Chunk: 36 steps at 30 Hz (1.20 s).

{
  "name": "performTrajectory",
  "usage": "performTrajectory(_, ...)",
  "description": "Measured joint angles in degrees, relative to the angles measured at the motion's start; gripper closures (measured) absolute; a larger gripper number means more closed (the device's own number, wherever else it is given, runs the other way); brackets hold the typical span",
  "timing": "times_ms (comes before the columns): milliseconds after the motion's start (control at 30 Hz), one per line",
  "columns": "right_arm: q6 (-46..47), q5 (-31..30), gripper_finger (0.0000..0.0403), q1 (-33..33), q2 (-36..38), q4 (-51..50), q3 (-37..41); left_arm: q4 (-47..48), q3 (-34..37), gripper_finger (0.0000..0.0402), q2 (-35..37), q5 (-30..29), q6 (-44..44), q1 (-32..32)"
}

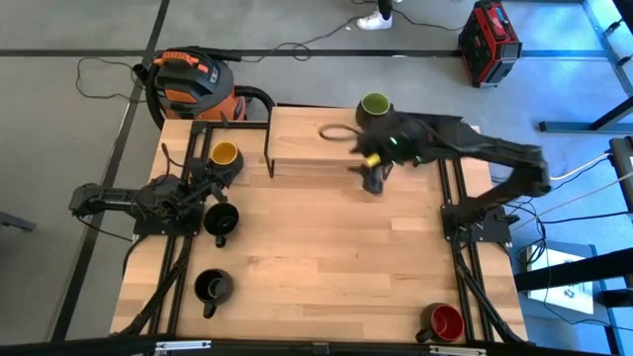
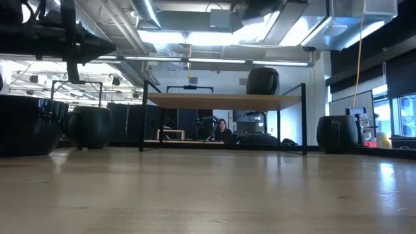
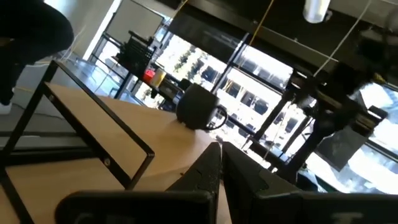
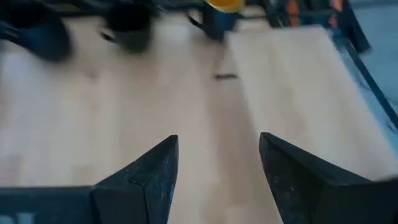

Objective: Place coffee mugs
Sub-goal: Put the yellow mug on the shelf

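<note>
1. Right claw (image 1: 374,180): positioned over the far part of the bench (image 1: 326,247), just in front of the raised shelf (image 1: 316,138). In the right wrist view its fingers (image 4: 152,165) are spread wide, with bare wood between them and nothing gripped.
2. Green mug (image 1: 374,106): stands on the shelf's far right corner, just behind the right claw and apart from it.
3. Left claw (image 1: 208,183): held at the bench's left edge. In the left wrist view its fingers (image 3: 208,171) are pressed together, gripping nothing.
4. Yellow mug (image 1: 225,155): stands just beyond the left claw, at the shelf's left end. It also shows blurred ahead of the right claw in the right wrist view.
5. Black mug (image 1: 221,220): stands just on the near side of the left claw.
6. Second black mug (image 1: 213,288): stands farther toward the near edge, well apart from the left claw.
7. Red mug (image 1: 444,322): stands at the near right corner, well apart from both claws.
8. Person (image 2: 222,132): visible in the room beyond the bench, low view.
</note>
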<state>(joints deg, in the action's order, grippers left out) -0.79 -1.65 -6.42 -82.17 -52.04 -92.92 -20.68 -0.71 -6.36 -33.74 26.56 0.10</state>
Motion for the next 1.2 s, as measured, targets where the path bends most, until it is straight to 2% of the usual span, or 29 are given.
performTrajectory(100, 4.39, 0.1, 0.0189, 4.85, 6.76, 7.62, 10.46, 0.25, -1.16, 0.0362, -0.01, 0.51, -2.1, 0.0)
performTrajectory(233, 12.58, -3.91, 0.0189, 10.0, 13.75, 15.05, 24.6, 1.45, -4.31, 0.0307, -0.81, 1.82, -6.44, -0.02)
performTrajectory(400, 20.8, -9.2, 0.0189, 14.72, 18.3, 16.45, 36.02, 17.11, -14.32, 0.0243, -5.36, 1.69, -8.77, 0.0)
performTrajectory(567, 23.43, -11.37, 0.0189, 17.38, 18.97, 16.48, 41.14, 35.07, -26.54, 0.021, -14.52, -0.23, -5.97, -0.02)
performTrajectory(667, 23.56, -12.3, 0.0189, 18.19, 18.8, 16.6, 41.85, 46.95, -34.02, 0.0209, -20.8, -1.67, 2.0, 0.03)
performTrajectory(833, 22.92, -12.92, 0.0189, 18.45, 18.69, 16.46, 41.94, 65.65, -45.74, 0.0211, -31.19, -0.23, 12.36, 1.98)
performTrajectory(933, 22.32, -13.4, 0.0189, 18.42, 18.69, 16.16, 41.94, 72.65, -50.24, 0.0212, -36.57, 2.96, 18.0, 5.18)
performTrajectory(1033, 21.72, -16.21, 0.0189, 18.41, 18.69, 15.93, 41.96, 74.82, -51.67, 0.0212, -41.2, 10.32, 19.36, 10.14)
performTrajectory(1200, 25.02, -22.29, 0.0189, 18.41, 18.69, 15.97, 41.96, 75.33, -51.74, 0.0212, -48.15, 24.47, 11.98, 21.54)
